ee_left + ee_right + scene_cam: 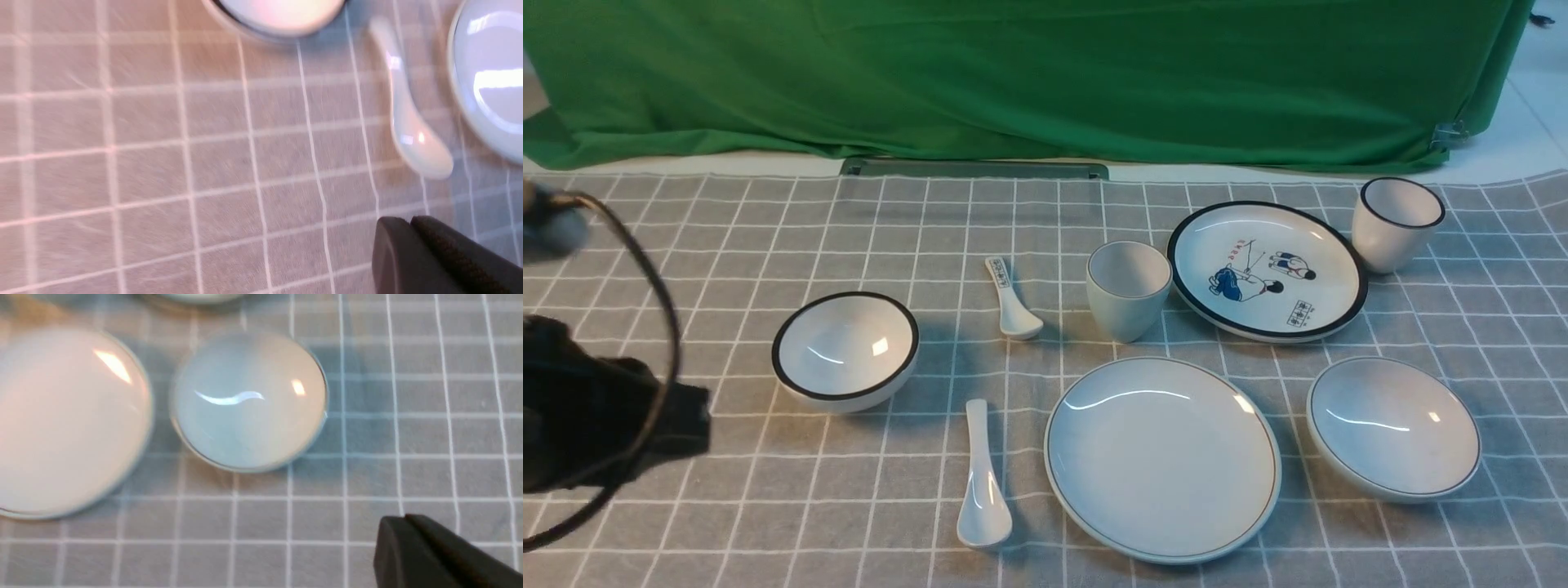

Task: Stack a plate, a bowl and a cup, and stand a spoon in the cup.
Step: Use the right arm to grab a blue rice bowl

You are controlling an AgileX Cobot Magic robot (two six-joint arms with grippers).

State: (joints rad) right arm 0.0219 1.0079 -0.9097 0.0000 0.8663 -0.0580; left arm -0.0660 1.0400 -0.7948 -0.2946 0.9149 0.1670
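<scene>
A grey tablecloth [768, 490] with a white grid of squares covers the table, with a creased green cloth [1013, 73] hanging behind it. The plate [1162, 457] is the largest dish: round, flat, glossy plain white with a thin dark rim line. From the left gripper [410, 223] it lies past the spoon, and from the right gripper [404, 519] it lies past the bowl. The bowl [1393, 425], wide, shallow and shiny white with a fine dark rim line, sits out in front of the right gripper's tips, apart from them and just beside the plate. The cup [1127, 290], a pale grey-white tumbler without a handle, stands upright farther from both grippers, behind the plate. The spoon [983, 482], a smooth white ceramic soup spoon with a bare handle, lies flat well away from the left gripper's tips, not touching them. Both grippers have their dark jaws pressed together and hold nothing, above bare cloth. There are two of each dish: the others are a pictured plate [1267, 269] with a black rim, a black-rimmed bowl [845, 349], a black-rimmed cup [1395, 222] and a small spoon [1011, 300] with a printed handle.
</scene>
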